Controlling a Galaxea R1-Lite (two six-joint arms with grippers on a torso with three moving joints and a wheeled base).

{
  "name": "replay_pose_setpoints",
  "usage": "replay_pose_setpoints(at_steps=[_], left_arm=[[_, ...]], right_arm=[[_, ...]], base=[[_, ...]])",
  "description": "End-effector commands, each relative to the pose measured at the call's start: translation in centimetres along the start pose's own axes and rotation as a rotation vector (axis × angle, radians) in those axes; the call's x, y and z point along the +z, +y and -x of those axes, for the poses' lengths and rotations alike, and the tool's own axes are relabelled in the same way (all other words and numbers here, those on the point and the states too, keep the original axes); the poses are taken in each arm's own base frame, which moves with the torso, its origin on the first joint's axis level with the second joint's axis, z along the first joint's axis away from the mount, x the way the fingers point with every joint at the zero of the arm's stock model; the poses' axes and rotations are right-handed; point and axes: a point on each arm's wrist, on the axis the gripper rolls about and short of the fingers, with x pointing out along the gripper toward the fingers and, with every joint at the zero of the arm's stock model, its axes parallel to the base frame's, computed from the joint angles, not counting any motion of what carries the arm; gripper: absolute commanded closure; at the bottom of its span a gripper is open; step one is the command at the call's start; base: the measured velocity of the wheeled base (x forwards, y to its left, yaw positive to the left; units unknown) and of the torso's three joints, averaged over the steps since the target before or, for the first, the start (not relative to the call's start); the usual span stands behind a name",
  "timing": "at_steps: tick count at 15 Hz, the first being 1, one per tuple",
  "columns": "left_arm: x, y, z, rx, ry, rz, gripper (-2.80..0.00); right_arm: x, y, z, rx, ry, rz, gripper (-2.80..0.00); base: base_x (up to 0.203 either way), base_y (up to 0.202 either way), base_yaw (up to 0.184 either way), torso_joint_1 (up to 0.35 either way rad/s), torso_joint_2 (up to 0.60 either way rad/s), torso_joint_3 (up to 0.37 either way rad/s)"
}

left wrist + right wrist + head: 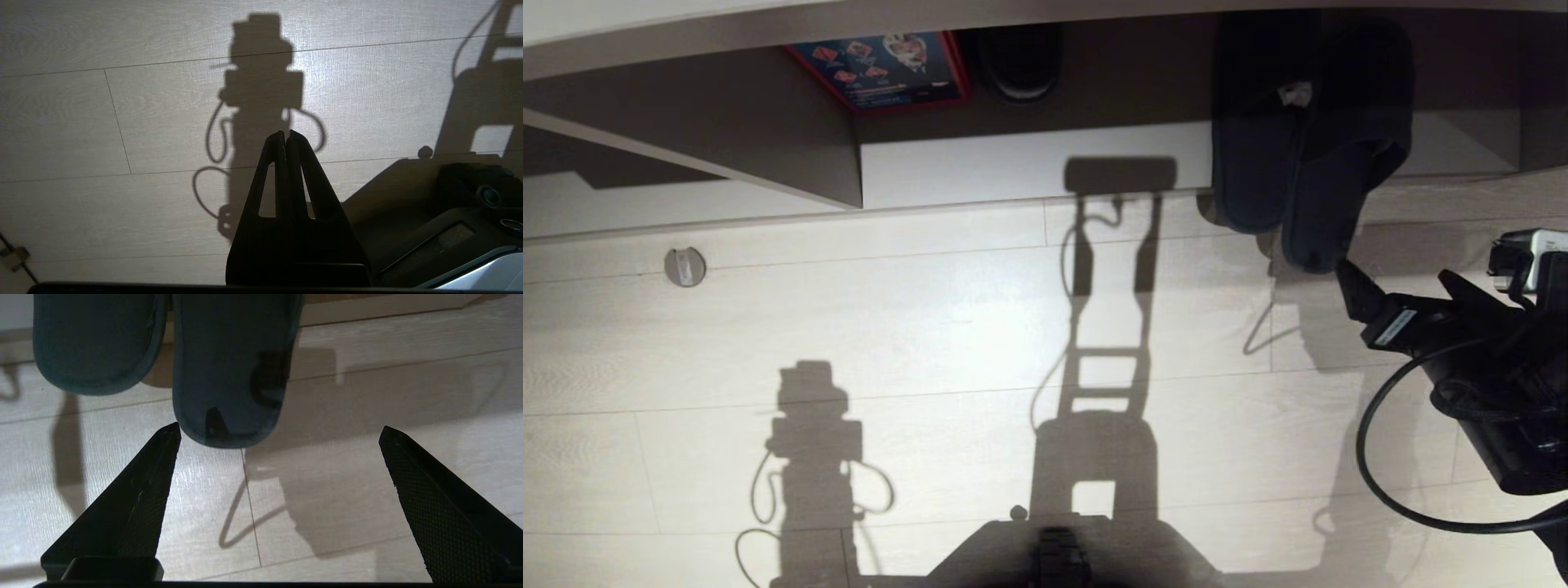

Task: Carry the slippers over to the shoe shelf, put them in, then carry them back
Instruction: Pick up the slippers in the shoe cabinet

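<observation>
- Right gripper [278,430] spread wide, holding nothing, one fingertip just beside a heel of the slippers [229,375].
- Slippers' toes in the shoe shelf [1029,163].
- Left gripper [286,134] closed, empty.

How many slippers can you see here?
2. The slippers lie side by side, toes inside the shoe shelf, heels sticking out over the floor. The right-hand one reaches further out, just ahead of the open right gripper. None seem hidden.
</observation>
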Motion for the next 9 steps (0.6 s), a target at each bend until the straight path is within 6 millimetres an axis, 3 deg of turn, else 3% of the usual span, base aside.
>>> replay_pose_setpoints(at_steps=[1, 9], left_arm=[[0.0, 0.0, 0.0, 0.001, -0.001, 0.0, 0.0], [0.0, 0.0, 0.0, 0.001, 0.0, 0.0, 0.0]], right_arm=[[-0.1, 0.4, -0.9, 0.0, -0.011, -0.004, -2.8], [0.3, 1.5, -3.4, 0.011, -0.06, -0.016, -2.8]], base=[[0.0, 0.0, 0.0, 0.0, 0.0, 0.0], [0.0, 0.0, 0.0, 0.0, 0.0, 0.0]])
